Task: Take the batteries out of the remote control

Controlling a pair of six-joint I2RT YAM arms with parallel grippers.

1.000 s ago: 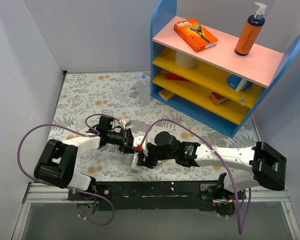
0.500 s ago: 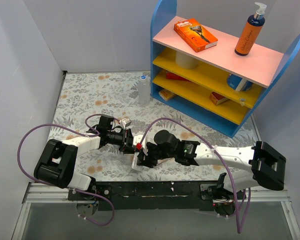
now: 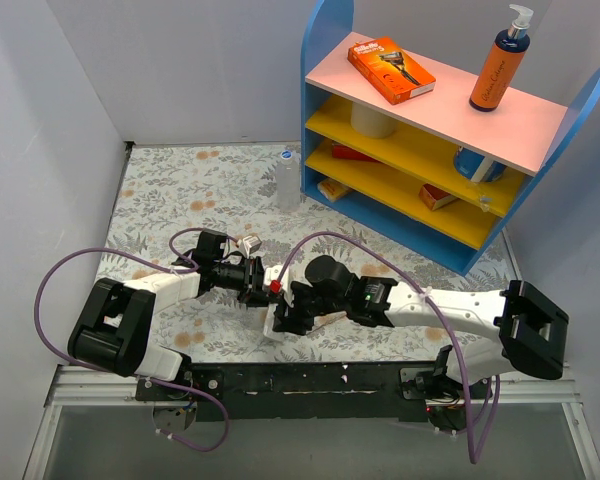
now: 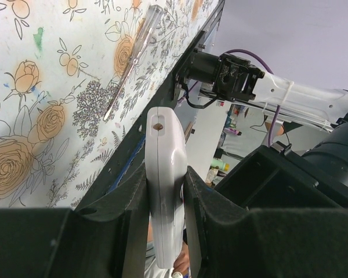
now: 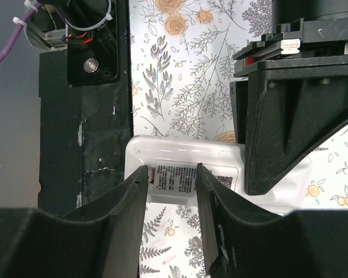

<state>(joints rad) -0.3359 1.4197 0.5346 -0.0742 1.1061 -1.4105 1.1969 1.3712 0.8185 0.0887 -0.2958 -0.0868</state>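
Note:
My left gripper (image 3: 263,288) is shut on the white remote control (image 3: 273,320) and holds it on edge near the table's front edge. In the left wrist view the remote (image 4: 164,152) is clamped between both pads of the left gripper (image 4: 165,176). My right gripper (image 3: 288,318) meets it from the right. In the right wrist view its jaws (image 5: 170,171) stand partly open, one on each side of the printed label (image 5: 177,178) on the remote's face (image 5: 185,152), tips at that face. The left gripper's black body (image 5: 284,116) covers the remote's right end. No batteries show.
A clear-handled screwdriver (image 4: 130,61) lies on the floral table cover. A clear blue-capped bottle (image 3: 287,178) stands at the back. The blue shelf unit (image 3: 320,60) fills the back right. The black base rail (image 3: 310,380) runs along the front edge, just below the remote.
My right arm has edged slightly left, closer onto the remote. The left arm and the remote have stayed in place.

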